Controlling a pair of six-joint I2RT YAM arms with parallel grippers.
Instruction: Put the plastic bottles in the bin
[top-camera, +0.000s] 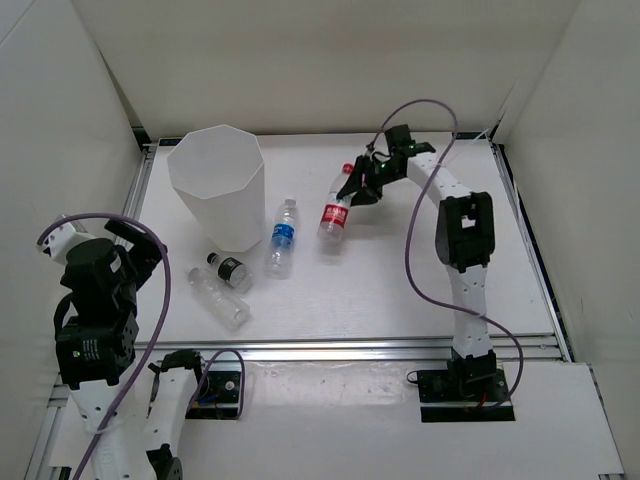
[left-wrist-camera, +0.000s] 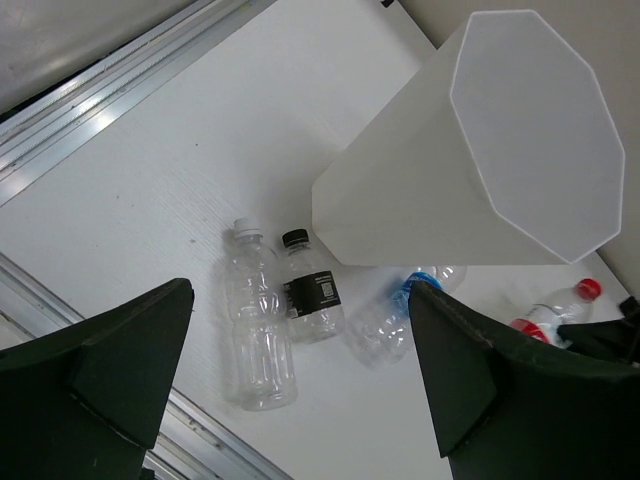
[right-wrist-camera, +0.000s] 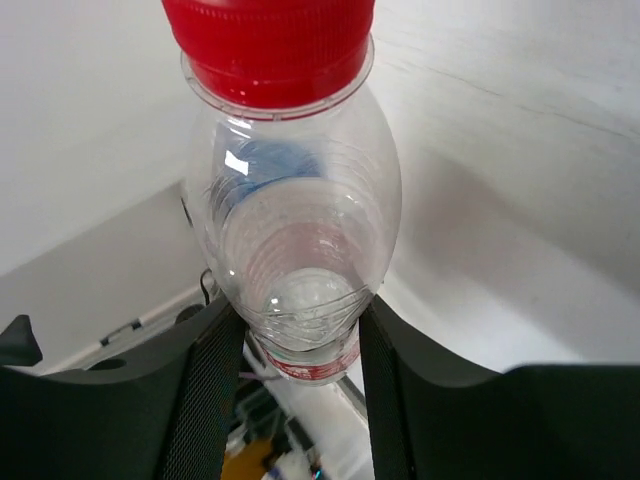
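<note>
My right gripper (top-camera: 352, 192) is shut on the red-capped bottle (top-camera: 335, 214) near its neck and holds it tilted above the table, right of the bin. In the right wrist view the bottle (right-wrist-camera: 290, 200) sits between the pads (right-wrist-camera: 205, 380). The tall white faceted bin (top-camera: 218, 185) stands at the back left. The blue-labelled bottle (top-camera: 283, 238) lies beside the bin. The short black-capped bottle (top-camera: 229, 270) and the unlabelled bottle (top-camera: 220, 299) lie in front of the bin. My left gripper (left-wrist-camera: 300, 370) is open and empty, high above these bottles (left-wrist-camera: 258, 330).
An aluminium rail (top-camera: 350, 350) runs along the table's near edge. White walls close in the table on the left, back and right. The right arm's purple cable (top-camera: 415, 250) loops beside its upright link.
</note>
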